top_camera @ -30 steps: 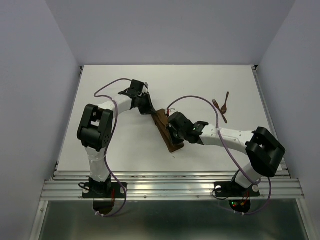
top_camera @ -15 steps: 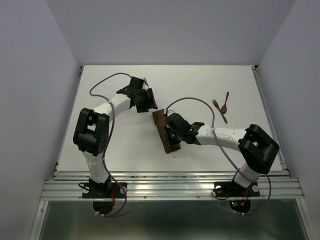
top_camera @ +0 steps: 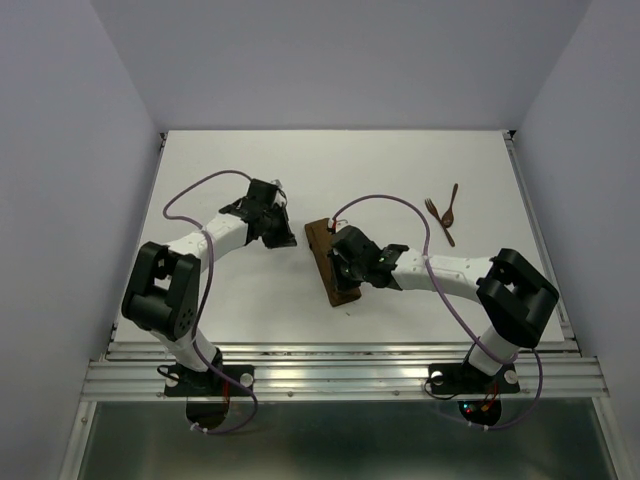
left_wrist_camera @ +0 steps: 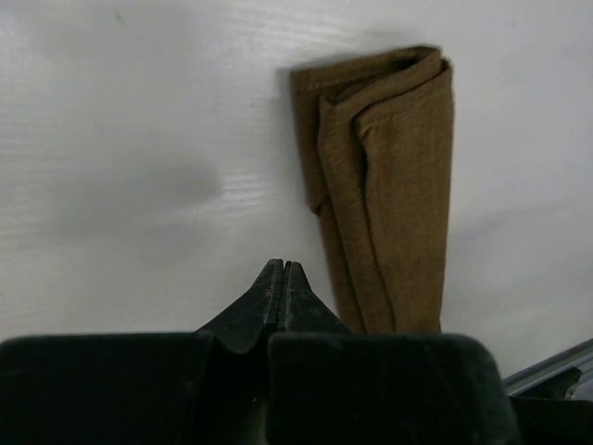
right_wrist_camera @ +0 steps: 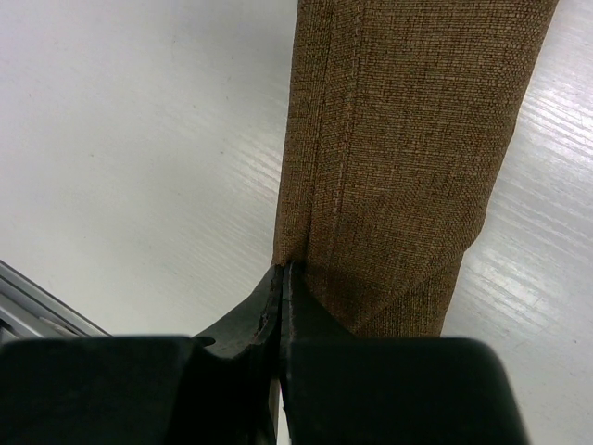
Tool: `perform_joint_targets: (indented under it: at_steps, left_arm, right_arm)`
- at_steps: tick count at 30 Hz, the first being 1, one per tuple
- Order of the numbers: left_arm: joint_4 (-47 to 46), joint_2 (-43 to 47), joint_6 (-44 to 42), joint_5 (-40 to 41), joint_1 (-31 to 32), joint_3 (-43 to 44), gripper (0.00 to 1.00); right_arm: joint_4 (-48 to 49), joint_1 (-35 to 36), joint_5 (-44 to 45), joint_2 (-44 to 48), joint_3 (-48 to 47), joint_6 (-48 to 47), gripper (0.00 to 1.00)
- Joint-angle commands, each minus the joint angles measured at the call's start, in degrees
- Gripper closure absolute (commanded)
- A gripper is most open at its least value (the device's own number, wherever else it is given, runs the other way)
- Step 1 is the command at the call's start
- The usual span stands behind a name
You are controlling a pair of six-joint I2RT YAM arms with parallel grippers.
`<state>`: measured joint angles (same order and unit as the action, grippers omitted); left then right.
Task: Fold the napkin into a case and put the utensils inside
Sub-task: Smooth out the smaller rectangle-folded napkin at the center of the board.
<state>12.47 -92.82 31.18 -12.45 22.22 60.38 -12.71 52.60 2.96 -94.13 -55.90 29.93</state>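
Observation:
The napkin (top_camera: 333, 262) lies on the table folded into a narrow, layered brown case (left_wrist_camera: 389, 176), running from far left to near right. My right gripper (right_wrist_camera: 285, 271) is shut, and its closed fingertips press on the long edge of the strip (right_wrist_camera: 398, 139); in the top view the right gripper (top_camera: 341, 262) sits over the strip's middle. My left gripper (left_wrist_camera: 283, 266) is shut with nothing in it and hangs over bare table beside the strip's far end; the top view shows the left gripper (top_camera: 288, 236) just left of that end. The utensils, a fork (top_camera: 438, 222) and a spoon (top_camera: 452, 203), lie together to the right.
The white table (top_camera: 220, 290) ends in a metal rail (top_camera: 340, 375) at the near side. Grey walls close off the left, right and far sides. A purple cable (top_camera: 385, 197) arches over the right arm.
My left gripper let go of the strip's far end, opened, shut again and drew back to the left. The right gripper stayed shut on the strip, which turned slightly.

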Motion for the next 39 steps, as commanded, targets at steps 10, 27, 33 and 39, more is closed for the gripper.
perform_joint_targets:
  at_steps: [10, 27, 33, 39]
  left_arm:
    - [-8.68, -1.84, 4.50, -8.47, 8.36, -10.46, 1.00]
    - [-12.03, -5.27, 7.49, -12.16, 12.76, -11.16, 1.00]
    - [-10.37, -2.55, 7.14, -10.76, 12.85, -11.69, 1.00]
    - [-6.06, 0.35, 5.74, -9.79, 12.85, -9.85, 1.00]
  right_arm:
    - [2.51, 0.66, 0.90, 1.14, -2.72, 1.71, 0.99]
    - [2.43, 0.66, 2.05, 0.53, -4.22, 1.88, 0.99]
    - [3.13, 0.66, 2.57, -1.85, -2.55, 2.23, 0.99]
    - [2.16, 0.66, 4.95, -0.62, -0.44, 1.18, 0.99]
